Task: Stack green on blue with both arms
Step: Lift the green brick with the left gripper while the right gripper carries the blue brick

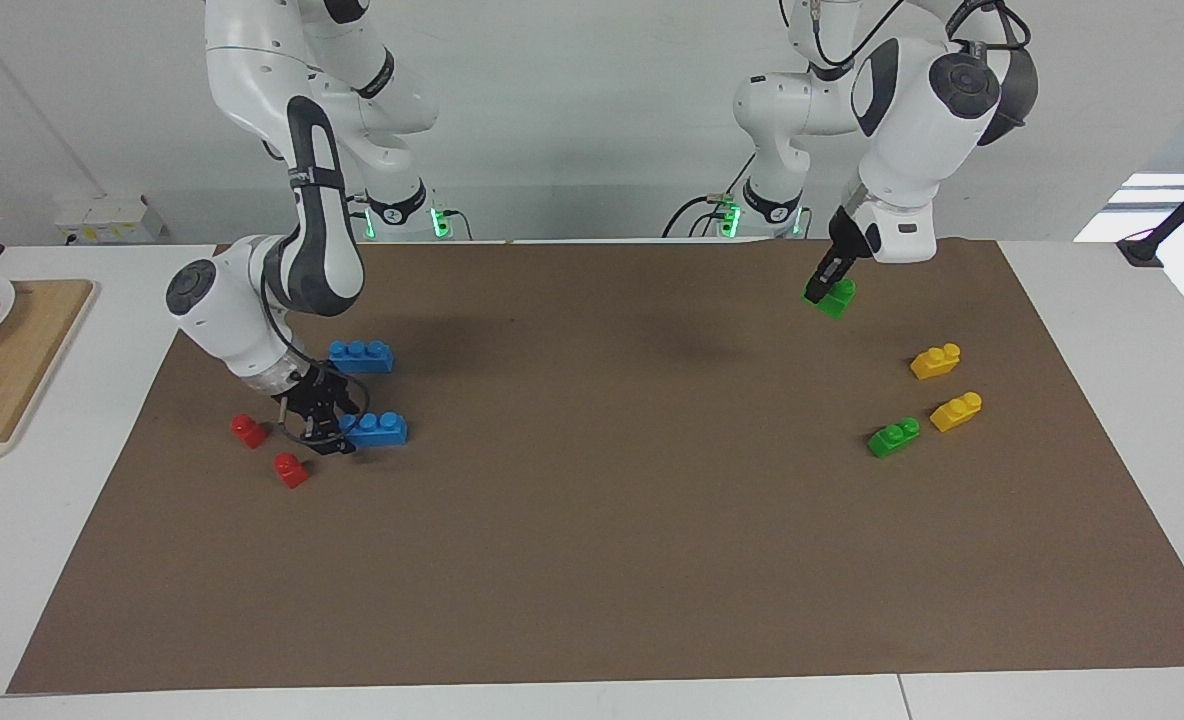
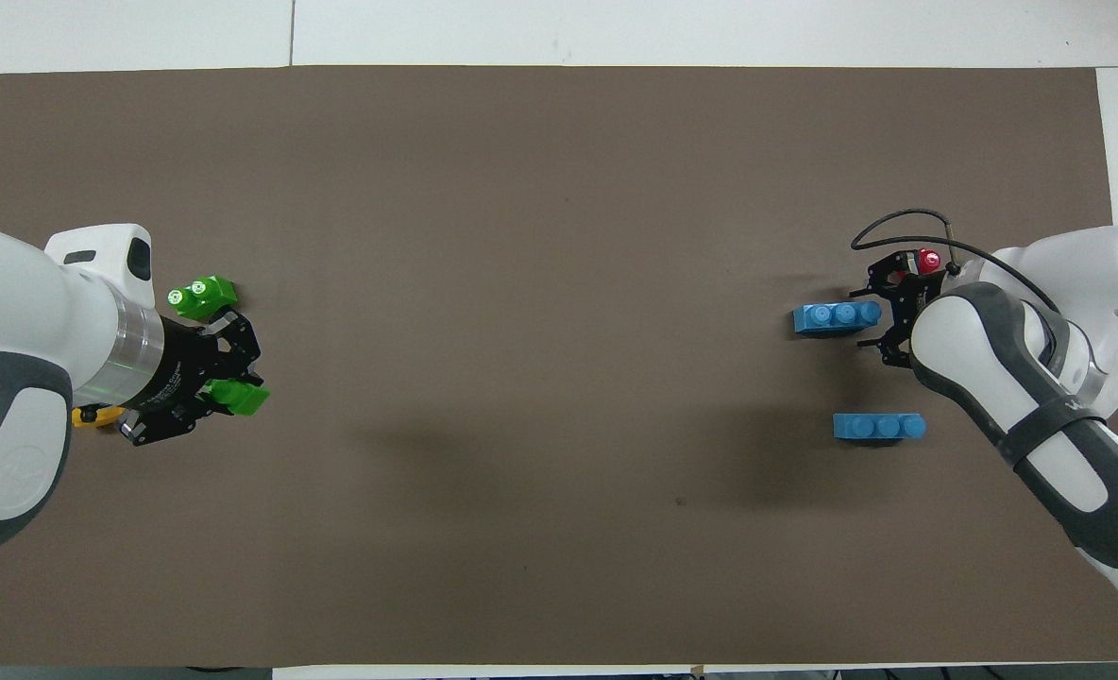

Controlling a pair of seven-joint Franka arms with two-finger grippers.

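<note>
My left gripper point(image 1: 824, 289) point(image 2: 229, 382) hangs above the mat toward the left arm's end, shut on a green brick point(image 1: 836, 299) point(image 2: 241, 399). A second green brick point(image 1: 893, 437) point(image 2: 202, 297) lies on the mat. Two blue bricks lie toward the right arm's end: one nearer to the robots point(image 1: 360, 355) point(image 2: 879, 427), one farther point(image 1: 379, 428) point(image 2: 836, 317). My right gripper point(image 1: 329, 428) point(image 2: 886, 316) is low at the end of the farther blue brick, reaching around that end.
Two red bricks point(image 1: 248, 430) point(image 1: 291, 469) lie beside my right gripper. Two yellow bricks point(image 1: 936, 360) point(image 1: 956, 411) lie near the loose green one. A wooden board point(image 1: 12, 370) with a plate sits off the brown mat point(image 1: 592, 560).
</note>
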